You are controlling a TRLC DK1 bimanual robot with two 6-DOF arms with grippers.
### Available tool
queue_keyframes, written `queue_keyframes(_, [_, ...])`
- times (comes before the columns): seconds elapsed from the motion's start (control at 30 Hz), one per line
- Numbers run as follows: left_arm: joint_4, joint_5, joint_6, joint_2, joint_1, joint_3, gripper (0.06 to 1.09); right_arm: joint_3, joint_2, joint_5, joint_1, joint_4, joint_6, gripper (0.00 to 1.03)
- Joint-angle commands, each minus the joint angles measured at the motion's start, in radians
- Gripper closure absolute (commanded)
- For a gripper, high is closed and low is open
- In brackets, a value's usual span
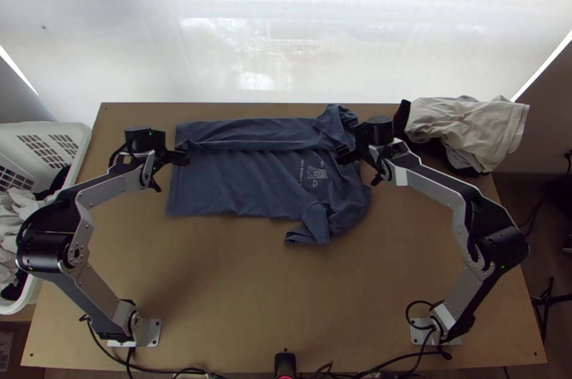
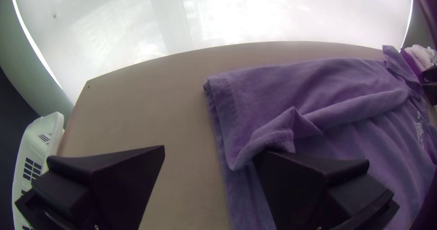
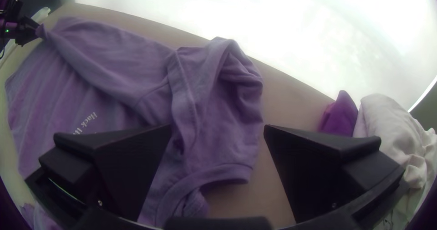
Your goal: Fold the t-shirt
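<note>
My left gripper [image 1: 159, 157] is wide open at the hem end of the blue t-shirt [image 1: 239, 189], its inner finger against a raised corner of cloth. My right gripper [image 1: 368, 156] is wide open too, over the sleeve and collar end, holding nothing. The shirt lies across the middle of the table [image 1: 236, 293], its far side turned over its front, one near sleeve rumpled

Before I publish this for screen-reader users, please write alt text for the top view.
A blue t-shirt on a wooden table, its far side folded inward; the left gripper is at its hem end, the right gripper near its collar end. A white basket stands at left, piled clothes at the far right corner.
</note>
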Motion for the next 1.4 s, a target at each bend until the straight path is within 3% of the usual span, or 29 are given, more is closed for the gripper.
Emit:
queue_keyframes(0.0, [-0.170,0.063,-0.008,-0.136,0.044,-0.019,0.13,-0.052,-0.106,-0.014,-0.023,-0.017,0.018,0.06])
queue_keyframes(0.13, [-0.338,0.135,0.003,-0.233,0.079,-0.019,0.13,-0.113,-0.197,-0.014,-0.046,-0.029,0.020,0.06])
queue_keyframes(0.27, [-0.615,0.224,0.003,-0.291,0.095,0.024,0.13,-0.161,-0.295,-0.014,-0.061,-0.068,0.025,0.06])
queue_keyframes(0.4, [-0.777,0.252,0.006,-0.322,0.079,0.022,0.13,-0.211,-0.382,-0.014,-0.070,-0.092,0.026,0.06])
queue_keyframes(0.67, [-0.854,0.250,-0.012,-0.348,0.045,-0.022,0.13,-0.230,-0.480,-0.014,-0.070,-0.180,0.025,0.06])
queue_keyframes(0.97, [-0.825,0.249,-0.055,-0.327,0.013,-0.084,0.13,-0.092,-0.395,-0.012,-0.067,-0.237,0.017,0.06])
queue_keyframes(1.3, [-0.791,0.241,-0.055,-0.322,0.013,-0.131,0.14,-0.159,-0.436,-0.014,-0.047,-0.276,0.025,0.06])
queue_keyframes(1.37, [-0.785,0.241,-0.058,-0.311,0.013,-0.133,0.25,-0.170,-0.450,-0.014,-0.044,-0.289,0.025,0.06])
